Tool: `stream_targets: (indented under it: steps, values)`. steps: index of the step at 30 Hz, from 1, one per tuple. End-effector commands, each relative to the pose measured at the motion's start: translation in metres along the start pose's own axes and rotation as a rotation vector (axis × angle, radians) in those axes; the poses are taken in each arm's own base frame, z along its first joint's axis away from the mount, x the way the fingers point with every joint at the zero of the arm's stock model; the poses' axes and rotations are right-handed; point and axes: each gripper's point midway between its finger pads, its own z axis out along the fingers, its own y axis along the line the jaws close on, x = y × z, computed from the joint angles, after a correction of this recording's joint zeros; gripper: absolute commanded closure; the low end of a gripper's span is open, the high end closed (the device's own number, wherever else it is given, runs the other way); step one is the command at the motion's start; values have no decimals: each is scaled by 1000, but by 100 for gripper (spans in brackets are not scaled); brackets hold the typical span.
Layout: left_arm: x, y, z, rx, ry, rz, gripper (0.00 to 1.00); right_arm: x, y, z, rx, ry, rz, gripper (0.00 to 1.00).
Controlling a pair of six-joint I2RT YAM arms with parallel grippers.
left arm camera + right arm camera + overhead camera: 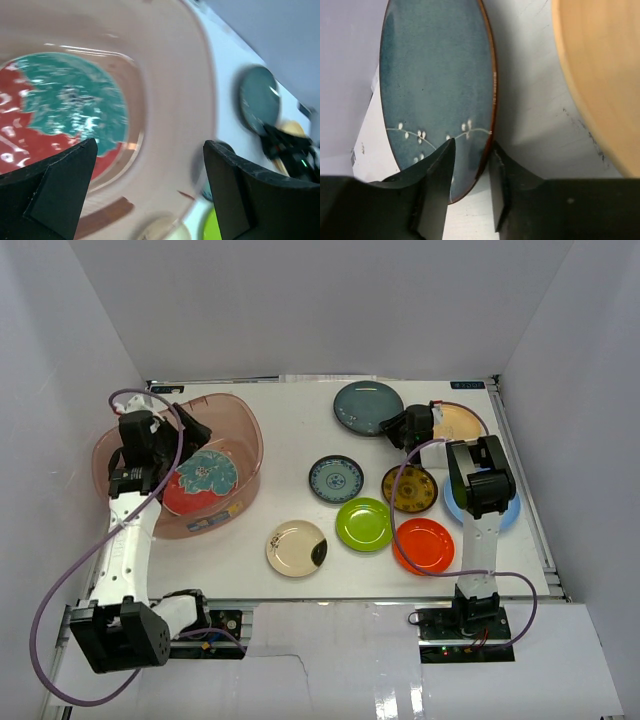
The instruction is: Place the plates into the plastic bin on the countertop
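We see the white countertop (300, 430) w/ a small blue tag (466, 385) at its far right corner. The writing on it is too small for us to read. The plastic bin (245, 440) sits at the left, and the pale sticker (206, 523) on its near wall is also unreadable. Inside lies one red-and-teal plate (200, 480), flat on the bottom; we can make out nothing else in there. The left gripper (150, 145) hangs over the bin w/ fingers spread wide, holding nothing. Its wrist view is blurred.

Outside the bin, approx. by size:

- **Dark teal plate** (365, 405): it sits near the far edge and has white blossom sprigs and a brown rim. The right gripper (471, 167) is pinched to a narrow gap on its right rim, one finger (437, 175) on the inner face and the other outside. The plate looks flat on the countertop.
- **Pale orange plate** (462, 423): it's just right of the teal one and partly covered by the arm.
- **Light blue plate** (506, 518): it's mostly hidden under the right arm, so only its edges show.
- **Orange-red plate** (423, 545) and **green plate** (364, 524): they lie just beside each other.
- **Cream plate** (292, 545): it has a dark patch at one edge.
- **Dark plate w/ yellow pattern** (409, 490) and **blue-and-white patterned plate** (336, 479): these two are the smallest.
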Motion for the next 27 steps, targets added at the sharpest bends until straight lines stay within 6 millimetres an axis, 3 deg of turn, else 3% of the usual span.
stream_targets:
  steps: [1, 2, 3, 5, 7, 11, 12, 14, 15, 18, 19, 20, 26, 27]
  values:
    - [11, -49, -26, 160, 83, 106, 2, 3, -3, 12, 7, 13, 60, 62]
    - [11, -60, -31, 191, 94, 121, 2, 5, -2, 14, -2, 29, 68, 67]
    - [17, -65, -34, 209, 118, 130, 2, 7, -3, 14, -5, 41, 91, 81]
    - [28, -87, -44, 291, 162, 152, 2, 7, 2, 10, -26, 52, 100, 92]
    - [37, -101, -50, 345, 198, 150, 2, -4, 21, -5, -118, 13, 100, 92]
    - [50, -130, -60, 439, 251, 166, 2, -23, 81, -49, -358, 19, 81, 92]
    - [54, -142, -63, 474, 262, 179, 2, -37, 105, -69, -443, -7, 66, 92]
    - [61, -151, -63, 496, 282, 184, 3, -38, 125, -92, -530, 24, 33, 92]
    - [68, -158, -64, 520, 291, 192, 3, -47, 144, -114, -589, 11, 14, 92]
    - [82, -175, -64, 569, 312, 193, 3, -40, 162, -156, -698, 54, -34, 92]
    - [88, -176, -61, 572, 325, 192, 3, -31, 156, -165, -710, 75, -36, 92]
    - [93, -179, -58, 574, 338, 187, 4, -28, 164, -183, -753, 95, -40, 92]
    - [112, -198, -40, 603, 339, 208, 4, 5, 149, -232, -816, 206, -63, 92]
    - [113, -200, -32, 602, 329, 202, 4, 7, 155, -243, -847, 213, -73, 92]
